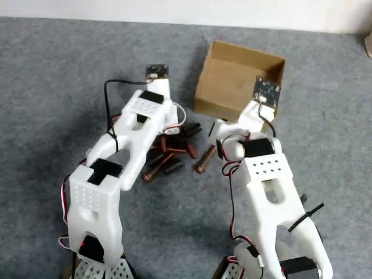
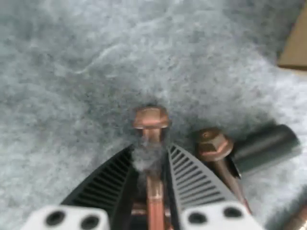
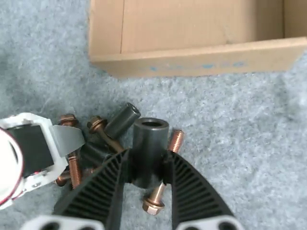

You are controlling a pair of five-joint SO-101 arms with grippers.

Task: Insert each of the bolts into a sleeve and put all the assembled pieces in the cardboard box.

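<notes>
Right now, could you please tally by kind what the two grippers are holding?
bolt, in the left gripper: 1
sleeve, in the right gripper: 1
Total: 2

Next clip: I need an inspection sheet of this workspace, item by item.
Surface: grey carpet, flat.
Job's things: cardboard box open, no pieces seen inside; loose pile of copper bolts and black sleeves between the arms.
Clutter: nothing seen.
Grippers: left gripper shut on a bolt; right gripper shut on an upright sleeve above the pile.
Cables: black cable loops beside the left arm; red and white wires run along the right arm.
Surroundings: pale wall beyond the carpet.
</notes>
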